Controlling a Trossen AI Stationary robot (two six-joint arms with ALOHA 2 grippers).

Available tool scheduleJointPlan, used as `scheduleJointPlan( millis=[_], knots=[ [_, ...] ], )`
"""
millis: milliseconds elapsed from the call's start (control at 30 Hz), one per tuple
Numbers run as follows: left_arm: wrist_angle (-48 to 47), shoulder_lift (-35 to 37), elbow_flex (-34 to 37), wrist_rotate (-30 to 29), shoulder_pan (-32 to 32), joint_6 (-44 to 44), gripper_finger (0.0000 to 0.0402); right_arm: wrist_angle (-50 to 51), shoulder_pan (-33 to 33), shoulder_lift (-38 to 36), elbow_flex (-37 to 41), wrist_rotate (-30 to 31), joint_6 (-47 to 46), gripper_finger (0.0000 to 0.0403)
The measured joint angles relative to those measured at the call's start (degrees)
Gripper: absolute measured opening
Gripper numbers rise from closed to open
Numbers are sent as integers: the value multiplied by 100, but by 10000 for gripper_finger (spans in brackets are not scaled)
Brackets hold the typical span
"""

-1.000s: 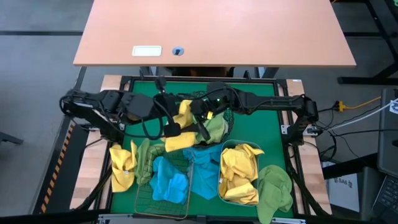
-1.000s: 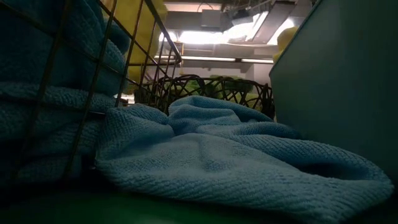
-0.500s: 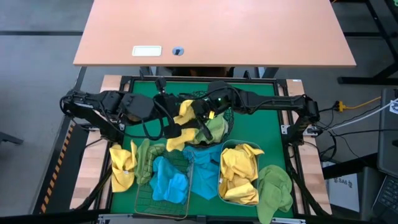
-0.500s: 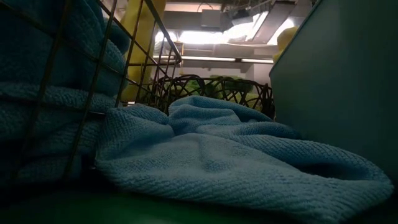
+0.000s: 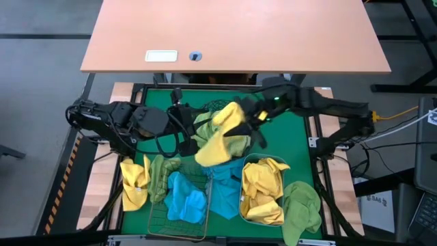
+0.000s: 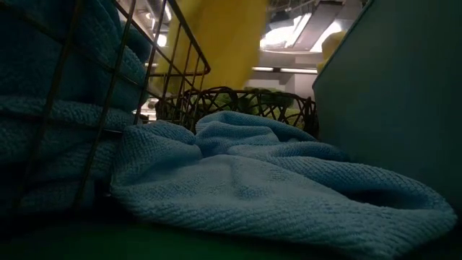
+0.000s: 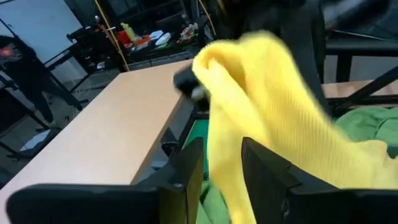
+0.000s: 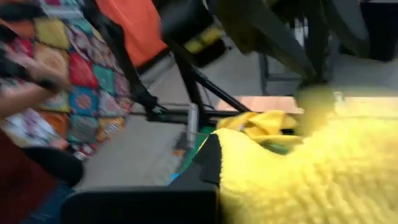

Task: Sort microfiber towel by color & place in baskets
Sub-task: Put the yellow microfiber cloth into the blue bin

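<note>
Green felt covers the work table (image 5: 287,140), crowded along its near edge by a copper-coloured rectangular wire basket (image 5: 179,217) of sky-blue cloths and a translucent rounded plastic tub (image 5: 263,195) of yellow ones. A round black wire-mesh bowl (image 5: 222,109) sits mid-table. The right gripper (image 5: 240,115), clamped together, lifts a soft bright yellow microfiber towel (image 5: 220,137) above the bowl. The left gripper (image 7: 221,171) has its fingers apart beside the hanging cloth.

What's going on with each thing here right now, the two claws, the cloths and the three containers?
right gripper: shut on the yellow towel, lifting it.
left gripper: open, beside that towel.
plastic tub: holds yellow towels.
copper wire basket: holds blue towels.
black mesh bowl: holds green towels.
blue towel: lies crumpled between basket and tub.
</note>
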State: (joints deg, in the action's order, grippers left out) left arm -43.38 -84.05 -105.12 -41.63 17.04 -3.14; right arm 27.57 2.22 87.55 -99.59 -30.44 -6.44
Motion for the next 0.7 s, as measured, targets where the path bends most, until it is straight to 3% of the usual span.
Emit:
scheduleJointPlan(
  millis=[433,700],
  knots=[
    [-41,0,2,-22,-4,0,107,-43,-774,-1277,0,73,-1198,1],
    [-81,2,2,-22,-7,0,107,184,-1519,-1608,-2,140,-1765,0]
  ],
)
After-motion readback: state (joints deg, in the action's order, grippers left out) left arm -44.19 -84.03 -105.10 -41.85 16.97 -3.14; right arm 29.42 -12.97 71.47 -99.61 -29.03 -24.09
